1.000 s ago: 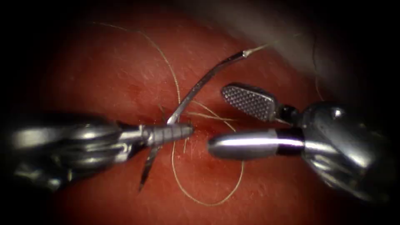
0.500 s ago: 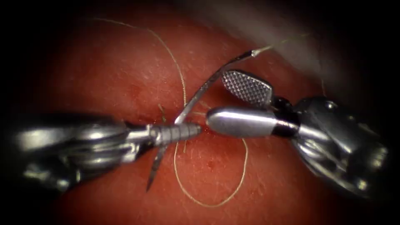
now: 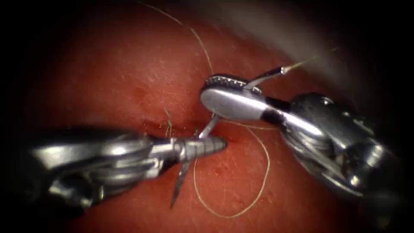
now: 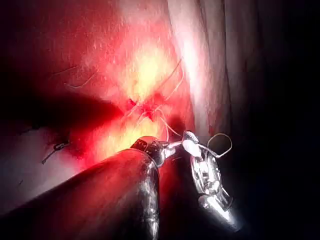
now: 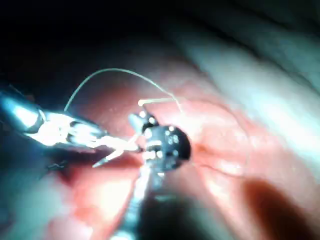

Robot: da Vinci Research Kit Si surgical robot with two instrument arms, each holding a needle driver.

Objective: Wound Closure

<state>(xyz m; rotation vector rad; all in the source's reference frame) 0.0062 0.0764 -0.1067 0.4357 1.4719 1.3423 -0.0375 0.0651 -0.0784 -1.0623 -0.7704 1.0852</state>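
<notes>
While gripped by both tools [image 3: 202, 147], needle [image 3: 179, 190].

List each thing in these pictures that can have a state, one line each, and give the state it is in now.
Left tool: jaws shut on the needle near its pointed end.
Right tool: jaws shut on the needle near its thread end.
Needle: held by both tools, out of the tissue, point hanging free.
Thread: slack, lying in a loop on the tissue.
Tissue: wet with red fluid around the cut.
</notes>
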